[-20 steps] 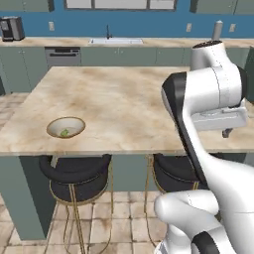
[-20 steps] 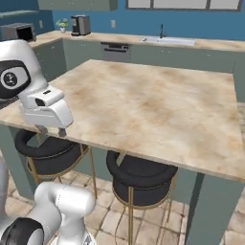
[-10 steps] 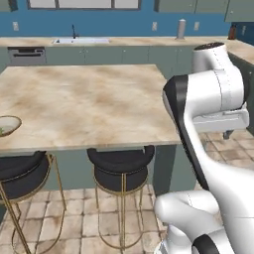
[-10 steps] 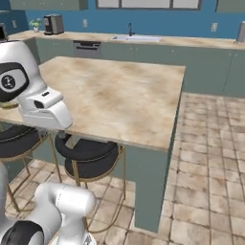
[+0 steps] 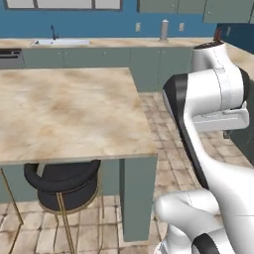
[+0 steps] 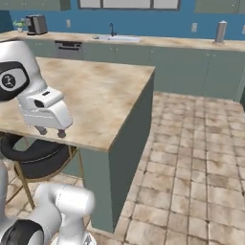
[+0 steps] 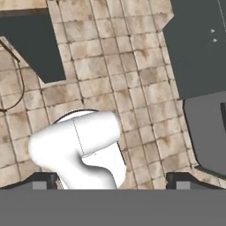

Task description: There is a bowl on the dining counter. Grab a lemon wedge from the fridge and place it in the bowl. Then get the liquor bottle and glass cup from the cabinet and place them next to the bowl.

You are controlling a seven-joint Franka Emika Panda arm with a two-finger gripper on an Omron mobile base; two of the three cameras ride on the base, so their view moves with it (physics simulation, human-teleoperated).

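Rightward the base has swung since the earlier frame, carrying the bowl out of frame past the dining bench's (image 5: 74, 114) left; end effector (image 7: 112, 178) hangs wide open, empty, over floor tiles; bowl presumably lies far left.

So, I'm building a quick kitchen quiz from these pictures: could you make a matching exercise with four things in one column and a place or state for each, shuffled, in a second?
Things:
1. dining counter
2. stool
3. sink
4. gripper

Places or states:
A. set in the back counter along the blue wall
B. tucked under the overhang of the marbled top
C. open, pointing down at the tiled floor
D. beige marbled top on a grey-green base

Pairs: 1-D, 2-B, 3-A, 4-C
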